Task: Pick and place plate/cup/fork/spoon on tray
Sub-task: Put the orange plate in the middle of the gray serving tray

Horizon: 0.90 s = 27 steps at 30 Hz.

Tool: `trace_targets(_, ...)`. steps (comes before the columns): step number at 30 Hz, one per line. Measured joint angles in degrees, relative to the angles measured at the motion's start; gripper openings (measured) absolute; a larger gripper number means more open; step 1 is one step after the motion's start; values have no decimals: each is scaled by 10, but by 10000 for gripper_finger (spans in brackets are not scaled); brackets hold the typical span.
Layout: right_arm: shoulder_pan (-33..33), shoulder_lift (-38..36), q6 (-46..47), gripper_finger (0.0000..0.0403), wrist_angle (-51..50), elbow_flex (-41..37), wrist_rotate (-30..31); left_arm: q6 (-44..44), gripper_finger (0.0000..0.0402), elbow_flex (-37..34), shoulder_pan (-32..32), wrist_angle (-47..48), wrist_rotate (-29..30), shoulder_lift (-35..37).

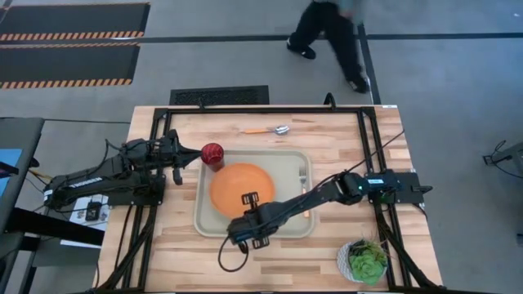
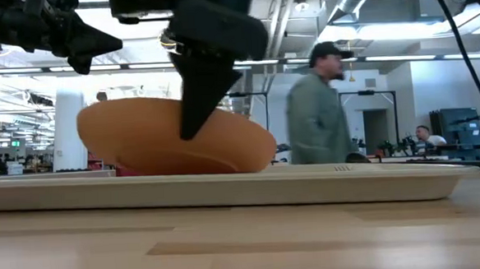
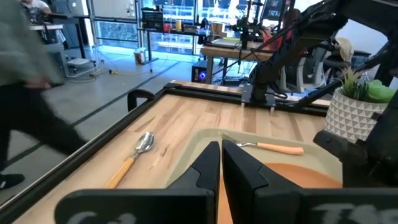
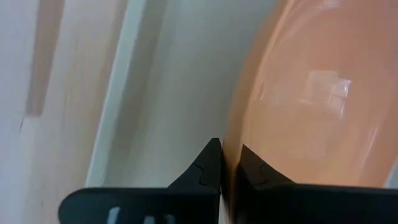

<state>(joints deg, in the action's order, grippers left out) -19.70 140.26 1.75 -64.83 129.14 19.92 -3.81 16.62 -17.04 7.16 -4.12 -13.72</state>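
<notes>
We see the plate (image 1: 242,186) in the middle of the tray (image 1: 214,226), tilted in the low view: the side toward the tray's front edge is lifted while the far side seems to rest on the tray floor. That tilt comes from the right hand (image 1: 250,199), which is clamped on the plate's rim, one finger on each face, as the right wrist view shows with the orange edge (image 4: 231,168) running between the two dark fingers (image 4: 205,168). We judge the plate is being set down, or is about to be let go, since it already lies inside the tray. The fork (image 1: 303,181) lies along the tray's right side, beside the plate, so it looks placed. The cup (image 1: 212,153) stands on the tray just inside its far left corner, and the spoon (image 1: 266,130) lies on the desk beyond the tray's far edge; only the spoon still needs moving. The left hand (image 1: 179,161) hangs closed and empty just left of the cup, likely waiting its turn. A potted plant (image 1: 365,260) sits at the desk's front right corner, and a person (image 1: 331,33) walks past on the floor beyond.
</notes>
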Motion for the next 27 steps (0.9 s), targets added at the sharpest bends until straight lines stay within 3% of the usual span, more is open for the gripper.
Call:
trace_targets(10, 4, 6, -9, 26, -21, 0, -8, 0, 6, 0, 0, 0, 0, 0)
trace_targets(27, 25, 11, -49, 34, -3, 0, -102, -3, 6, 0, 0, 11, 0, 0)
